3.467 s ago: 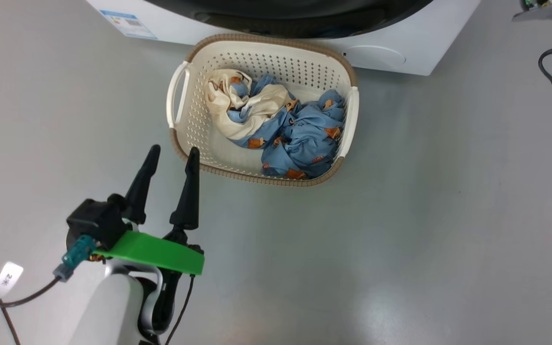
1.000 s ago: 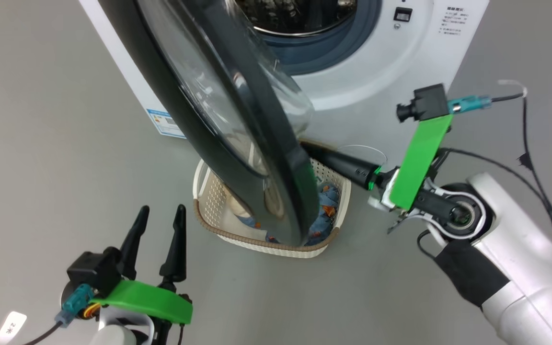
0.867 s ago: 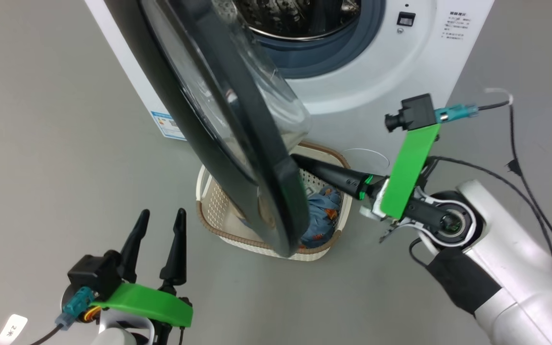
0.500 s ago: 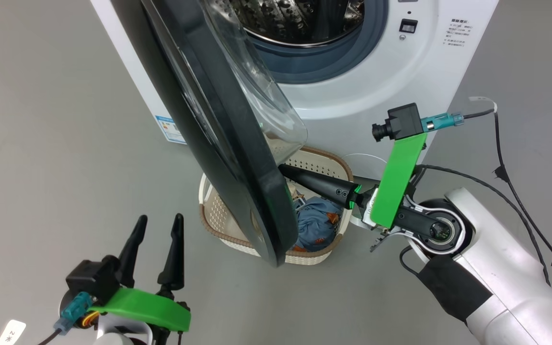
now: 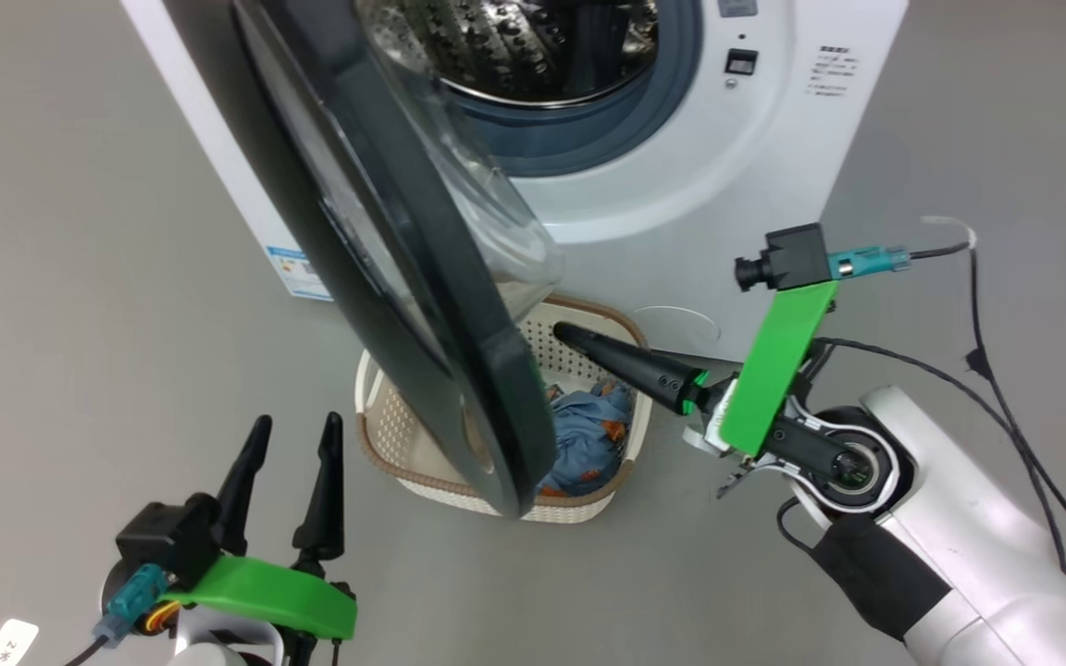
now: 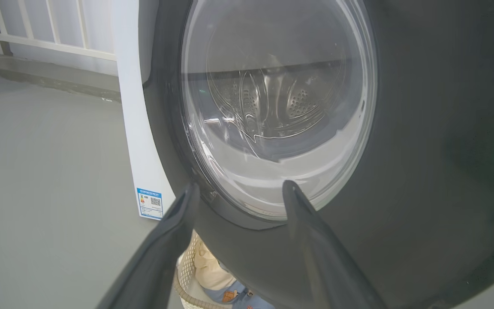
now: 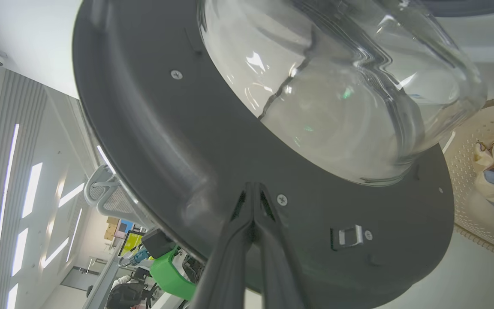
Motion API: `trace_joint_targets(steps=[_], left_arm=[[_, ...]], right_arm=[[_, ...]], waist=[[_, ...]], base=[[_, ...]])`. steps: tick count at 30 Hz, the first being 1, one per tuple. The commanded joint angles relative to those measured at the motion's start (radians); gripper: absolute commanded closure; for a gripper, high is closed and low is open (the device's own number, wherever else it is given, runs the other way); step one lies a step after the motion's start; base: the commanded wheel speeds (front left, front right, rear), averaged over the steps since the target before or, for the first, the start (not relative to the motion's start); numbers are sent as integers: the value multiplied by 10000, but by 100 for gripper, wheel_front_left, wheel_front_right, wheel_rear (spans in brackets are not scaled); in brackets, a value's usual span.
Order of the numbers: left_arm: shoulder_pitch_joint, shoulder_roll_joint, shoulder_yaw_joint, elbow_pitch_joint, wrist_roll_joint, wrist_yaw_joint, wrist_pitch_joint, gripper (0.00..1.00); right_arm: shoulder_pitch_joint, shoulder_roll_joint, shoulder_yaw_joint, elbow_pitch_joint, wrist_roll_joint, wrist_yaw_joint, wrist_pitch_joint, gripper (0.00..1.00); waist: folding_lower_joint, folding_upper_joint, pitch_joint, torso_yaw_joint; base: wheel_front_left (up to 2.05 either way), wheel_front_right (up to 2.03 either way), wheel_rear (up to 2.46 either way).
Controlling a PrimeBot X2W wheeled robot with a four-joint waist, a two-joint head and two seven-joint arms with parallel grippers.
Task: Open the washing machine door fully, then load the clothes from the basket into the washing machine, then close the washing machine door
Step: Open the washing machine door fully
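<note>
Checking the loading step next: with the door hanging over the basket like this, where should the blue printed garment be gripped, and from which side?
Probably pinch the raised, bunched folds of the blue garment from above, coming in on the robot's right of the door. The door's lower edge overhangs the left part of the basket, leaving that heap exposed at the right.

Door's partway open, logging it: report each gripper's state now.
Left gripper: open, holding nothing.
Right gripper: shut, holding nothing.
</note>
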Motion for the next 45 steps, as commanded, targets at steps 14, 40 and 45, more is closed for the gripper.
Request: trace_joint_targets(steps=[14, 40, 45], left_arm=[[322, 470, 618, -327, 145, -25, -65, 0], [961, 605, 1160, -488, 211, -25, -65, 0], [980, 596, 1160, -469, 193, -25, -65, 0]], right_arm=[[1324, -1141, 385, -543, -784, 17, -2058, 0], [2796, -3022, 1335, 406, -1500, 17, -6865, 0], [2924, -3032, 701, 928, -2137, 17, -7144, 0]], waist=[[0, 0, -476, -988], [0, 0, -759, -1796], [0, 0, -786, -1795]], base=[[0, 0, 0], [0, 0, 0], [0, 0, 0]])
